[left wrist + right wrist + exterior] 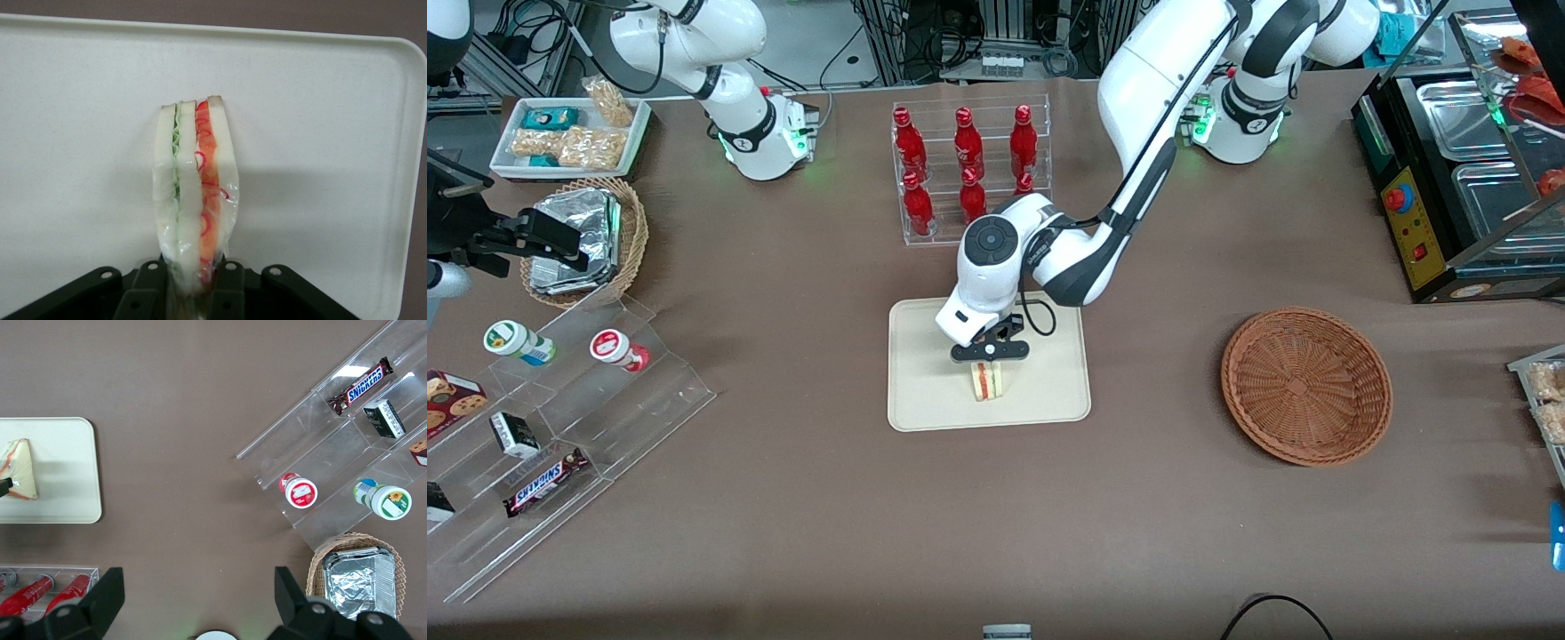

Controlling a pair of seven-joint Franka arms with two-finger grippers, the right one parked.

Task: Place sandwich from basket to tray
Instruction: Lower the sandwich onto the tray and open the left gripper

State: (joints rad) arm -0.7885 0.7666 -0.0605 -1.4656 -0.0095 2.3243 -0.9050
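We see gripper low over tray, fingers pinching sandwich by bread faces so filling edge stays upright. Sandwich on tray, seemingly touching down. Basket empty; release likely next.

red bottles, foil packets — Snickers bar

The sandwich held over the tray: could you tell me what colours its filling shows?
Green and red-orange layers between pale bread, clearest in the left wrist view: sandwich, gripper.
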